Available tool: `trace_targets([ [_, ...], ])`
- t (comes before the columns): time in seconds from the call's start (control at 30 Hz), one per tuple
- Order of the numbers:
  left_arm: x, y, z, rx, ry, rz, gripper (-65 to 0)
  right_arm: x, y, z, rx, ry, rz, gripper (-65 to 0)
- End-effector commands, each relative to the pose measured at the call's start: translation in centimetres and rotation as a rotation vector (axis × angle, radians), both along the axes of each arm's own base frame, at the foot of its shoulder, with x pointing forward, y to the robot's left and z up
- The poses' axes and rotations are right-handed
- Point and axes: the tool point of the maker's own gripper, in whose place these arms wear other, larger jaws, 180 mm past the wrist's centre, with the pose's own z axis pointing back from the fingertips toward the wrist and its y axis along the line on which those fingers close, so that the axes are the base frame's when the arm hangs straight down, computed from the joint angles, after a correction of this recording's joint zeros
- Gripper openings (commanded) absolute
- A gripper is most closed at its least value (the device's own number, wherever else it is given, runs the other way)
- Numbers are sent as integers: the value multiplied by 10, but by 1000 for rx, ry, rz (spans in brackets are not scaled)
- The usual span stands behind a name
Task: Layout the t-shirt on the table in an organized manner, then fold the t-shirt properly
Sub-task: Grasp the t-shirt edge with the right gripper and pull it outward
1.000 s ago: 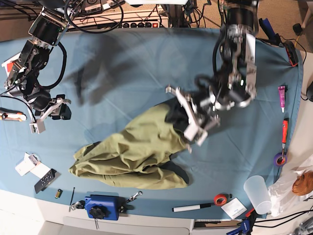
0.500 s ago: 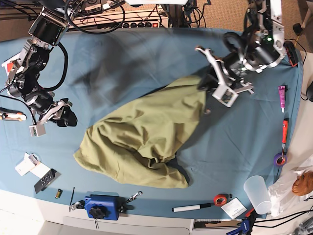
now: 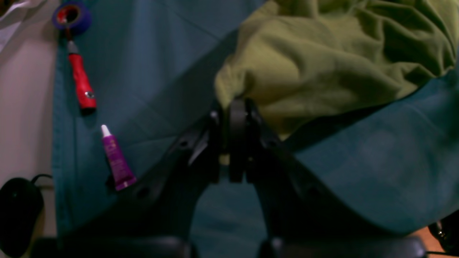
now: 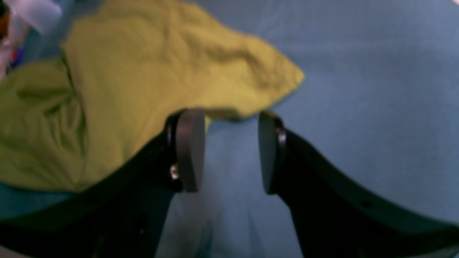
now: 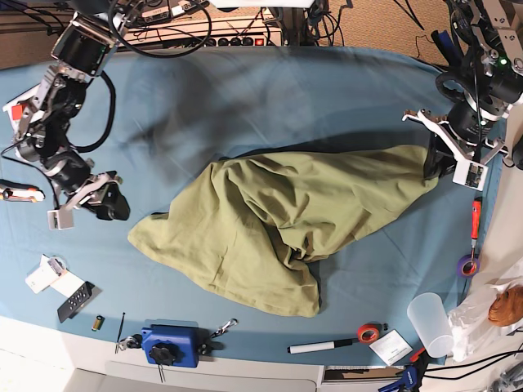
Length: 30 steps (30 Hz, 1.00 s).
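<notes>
Soft olive t-shirt point(image 5: 286, 220) drapes limply from the clamped left gripper point(image 3: 233, 107); grasp its free corner with the half-open, empty right gripper point(image 4: 229, 150).

Robotics lab bench, cloth-covered table point(image 5: 245, 90), power strip point(image 5: 237, 39), cables, scattered tools

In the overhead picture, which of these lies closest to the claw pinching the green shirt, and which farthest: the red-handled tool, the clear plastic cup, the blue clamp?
From the left gripper, holding the t-shirt:
1. Red-handled tool, just below it at the table's edge.
2. Clear plastic cup, lower corner, same side.
3. Blue clamp, front edge, far across.
</notes>
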Motion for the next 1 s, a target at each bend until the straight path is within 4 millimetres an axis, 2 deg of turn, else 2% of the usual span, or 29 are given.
trace_targets([
  [0.0,3,-1,11,1,-43,-8,-650,9,-2,16,-9,-60,-7,-399],
  [0.17,2,9,7,59,-29,20,-650,15,0,10,-33,-72,-45,-399],
  [0.37,1,21,3,129,-13,52,-650,34,-6,5,-4,-49,-108,-400],
  [0.57,1,21,3,128,-13,52,-650,58,-2,-19,117,32,-120,-400],
  [0.67,1,21,3,128,-13,52,-650,61,1,-32,159,72,-121,-399],
  [0.8,3,20,6,121,-40,50,-650,56,3,-44,150,129,-111,-399],
  [0.97,4,19,8,119,-47,50,-650,54,-2,-48,143,137,-137,-399],
])
